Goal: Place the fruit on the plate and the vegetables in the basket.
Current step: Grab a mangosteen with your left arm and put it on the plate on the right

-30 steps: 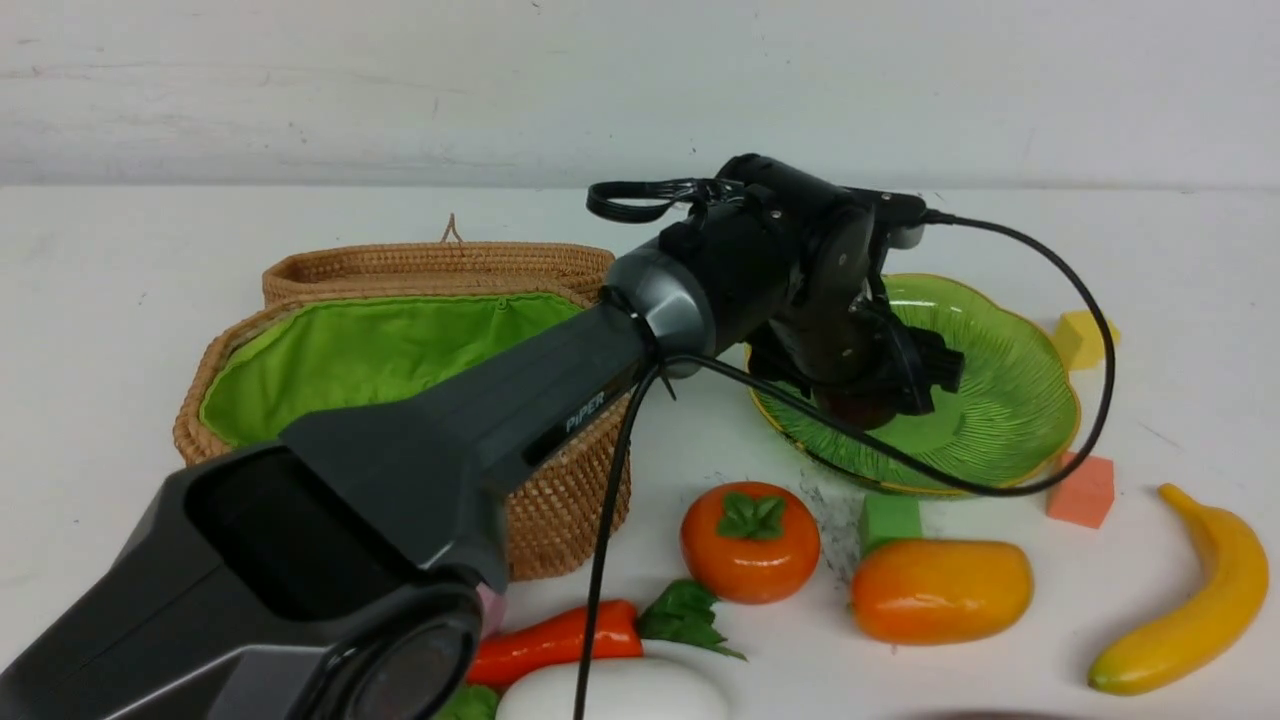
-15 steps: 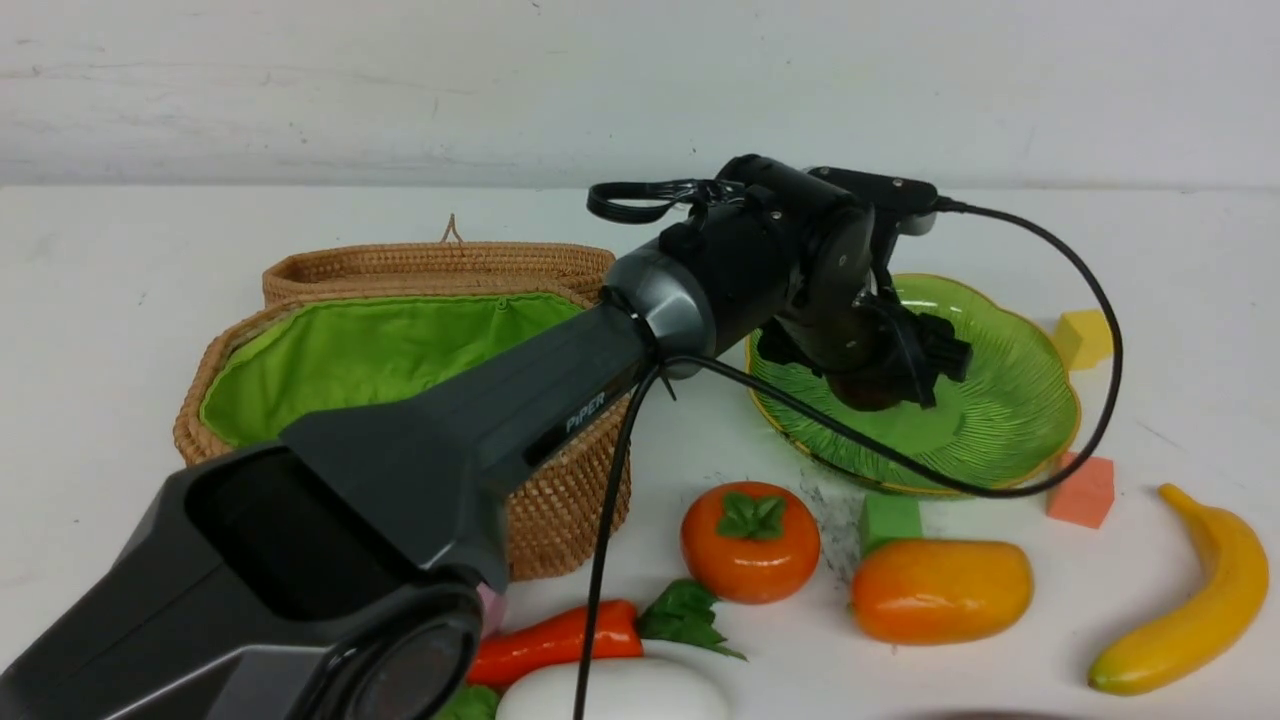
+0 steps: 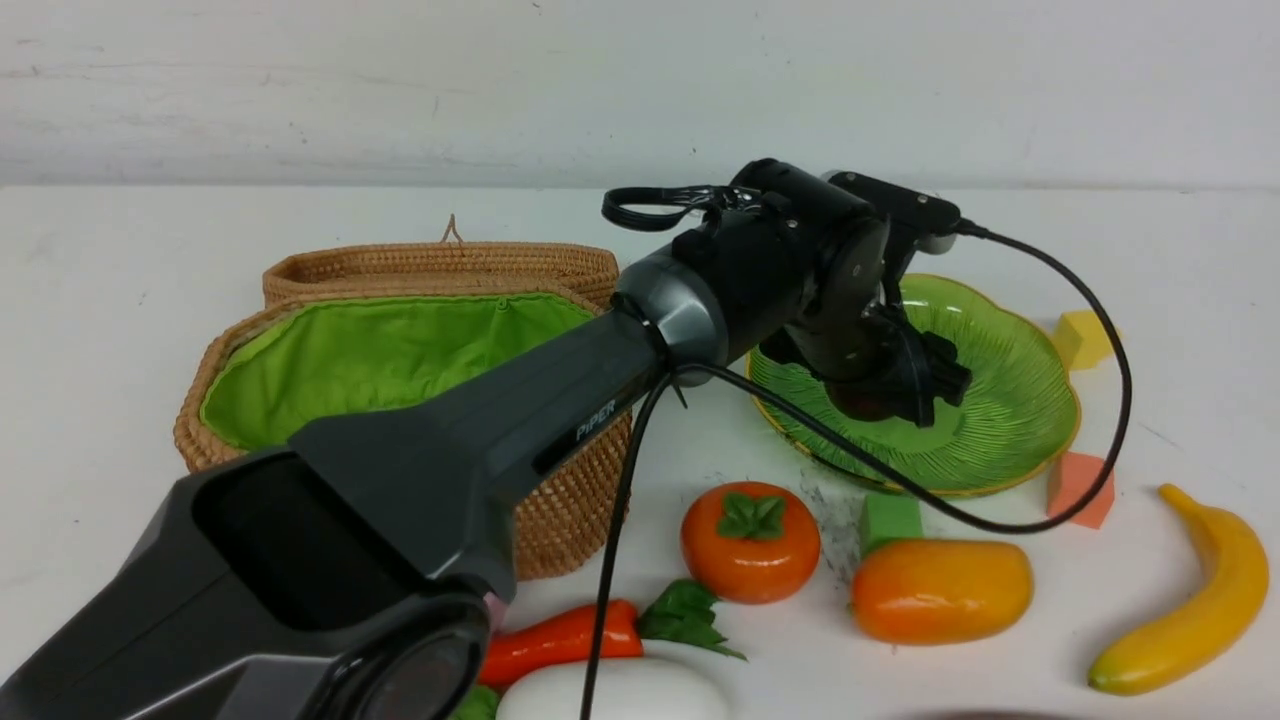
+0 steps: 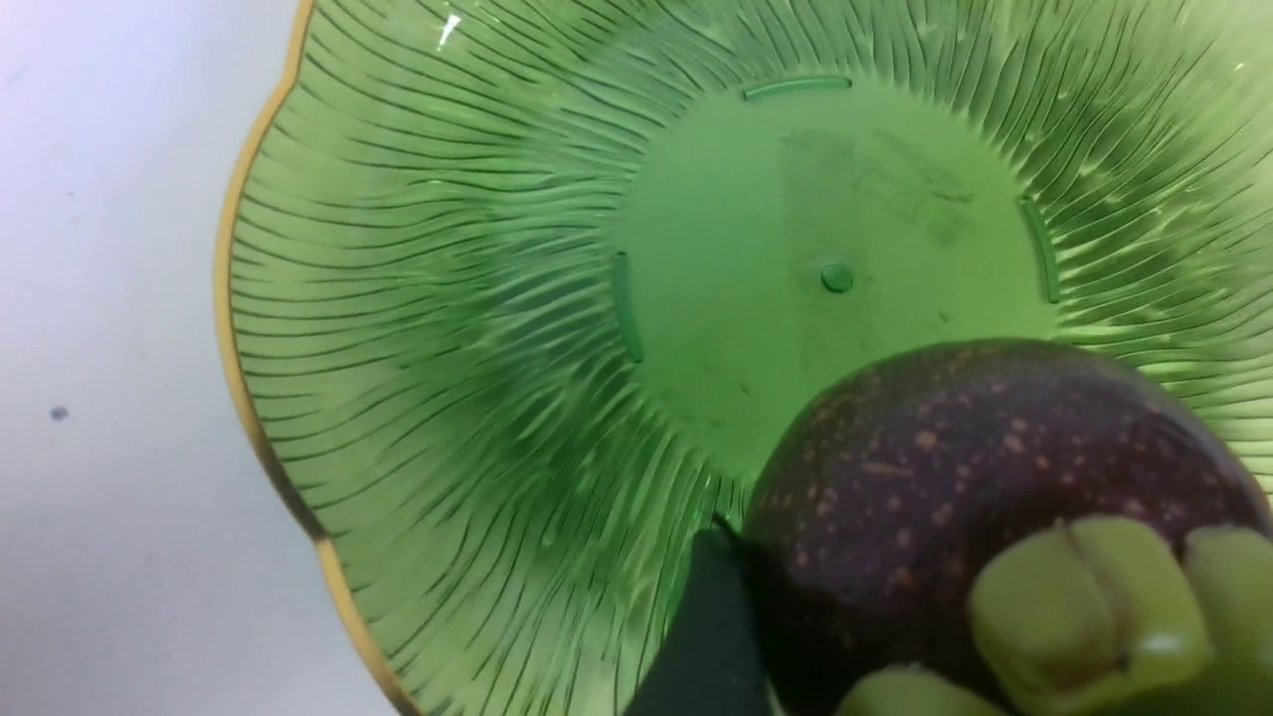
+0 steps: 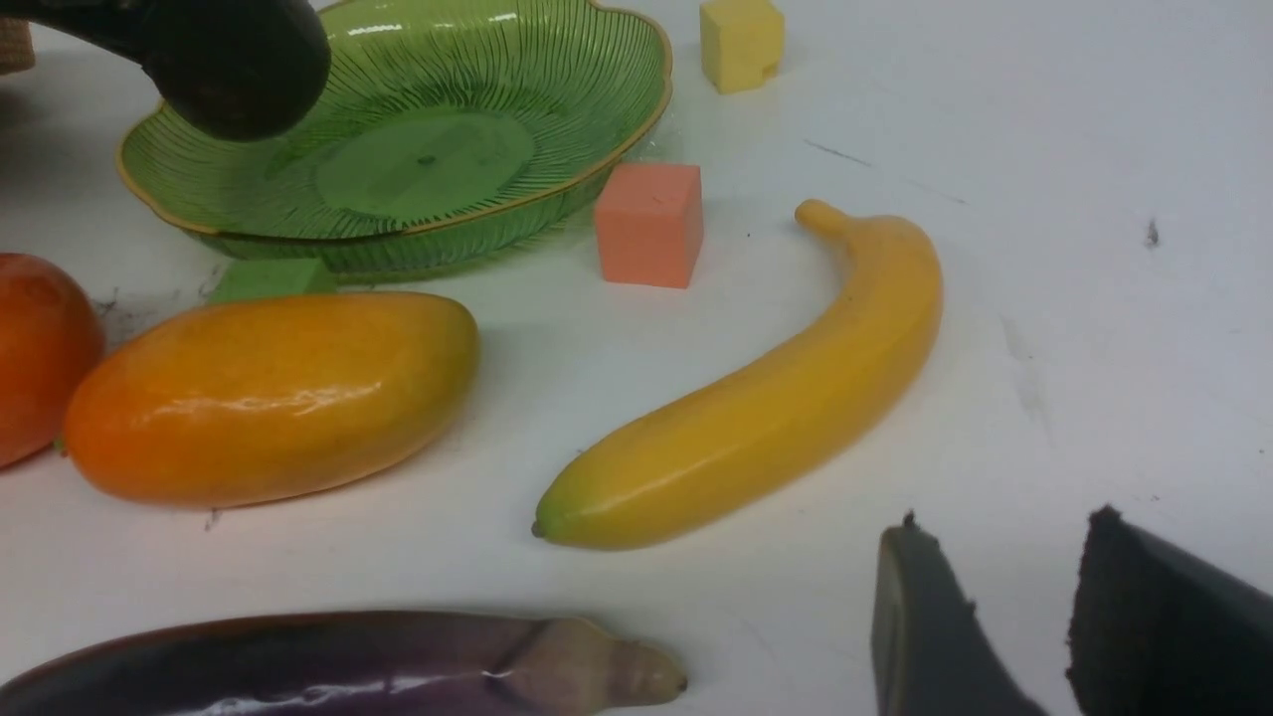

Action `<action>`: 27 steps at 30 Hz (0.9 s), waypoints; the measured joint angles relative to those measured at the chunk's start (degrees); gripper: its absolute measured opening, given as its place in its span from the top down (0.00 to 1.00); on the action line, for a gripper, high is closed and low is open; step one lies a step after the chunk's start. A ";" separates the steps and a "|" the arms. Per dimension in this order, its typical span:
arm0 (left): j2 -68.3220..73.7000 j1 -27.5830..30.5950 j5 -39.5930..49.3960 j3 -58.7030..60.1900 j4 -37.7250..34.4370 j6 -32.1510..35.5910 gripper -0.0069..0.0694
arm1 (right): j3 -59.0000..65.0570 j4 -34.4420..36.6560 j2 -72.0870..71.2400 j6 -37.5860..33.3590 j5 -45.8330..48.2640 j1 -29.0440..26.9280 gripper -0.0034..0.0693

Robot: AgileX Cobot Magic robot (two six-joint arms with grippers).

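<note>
At the left of the front view sits the large tan woven wicker basket (image 3: 565,500), its bright green cloth lining showing and its lid open behind it. The black left arm (image 3: 450,440) crosses in front of it from the lower left corner toward the middle. Along the bottom edge, just right of the arm, lie the orange toy carrot with green leaves (image 3: 560,635) and the long white radish (image 3: 640,695), cut off by the frame. Next comes the round orange persimmon with a green leaf cap (image 3: 750,540), then a small green cube (image 3: 890,518) between the orange-yellow oblong mango (image 3: 940,590) and the shallow green ribbed plate with a gold rim (image 3: 1010,400), right of centre. Over the plate's flat middle the left fingers (image 4: 701,636) are open at the small dark purple mangosteen (image 4: 935,477); whether it touches the dish cannot be told. Further right stand a salmon cube (image 3: 1075,485) and a yellow cube (image 3: 1085,338), and the yellow banana (image 3: 1190,600) curves along the lower right on the white bench (image 3: 1180,280). The right wrist view adds a glossy dark purple eggplant (image 5: 298,661) near the mango and banana, and the right fingers (image 5: 920,626) spread apart, holding nothing.
</note>
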 joint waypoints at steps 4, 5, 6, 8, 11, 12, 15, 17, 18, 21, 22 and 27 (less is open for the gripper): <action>0.00 0.06 -0.67 0.00 1.19 -0.34 0.12 | 0.00 0.00 0.00 0.00 0.00 0.00 0.62; 0.00 0.06 -0.82 0.00 1.49 -0.57 0.12 | 0.00 0.00 0.00 0.00 0.00 0.00 0.62; 0.00 0.06 -0.87 0.00 1.69 -1.00 0.12 | 0.00 0.00 0.00 0.00 0.00 0.00 0.62; 0.00 0.13 -0.96 0.00 1.97 -1.63 0.12 | 0.00 0.00 0.00 0.00 0.00 0.00 0.62; 0.00 0.13 -1.30 0.00 1.40 -1.79 0.12 | 0.00 0.00 0.00 0.00 0.00 0.00 0.62; 0.00 0.18 -1.50 0.00 1.02 -1.84 0.12 | 0.00 0.00 0.00 0.00 0.00 0.00 0.62; 0.00 0.17 -1.59 0.00 -0.04 -1.66 0.09 | 0.00 0.00 0.00 0.00 0.00 0.00 0.62; 0.00 0.17 -1.53 0.00 -0.20 -0.91 0.06 | 0.00 0.00 0.00 0.00 0.00 0.00 0.62; 0.00 0.17 -1.29 0.00 -0.24 0.85 0.04 | 0.00 0.00 0.00 0.00 0.00 0.00 0.62; 0.00 0.06 -0.68 0.00 -0.32 4.14 0.03 | 0.00 0.00 0.00 0.00 0.00 0.00 0.62; 0.00 0.00 -0.61 0.00 -0.42 4.05 0.03 | 0.00 0.00 0.00 0.00 0.00 0.00 0.62; -0.10 0.00 -0.36 0.00 0.27 2.57 0.03 | 0.00 0.00 0.00 0.00 0.00 0.00 0.62</action>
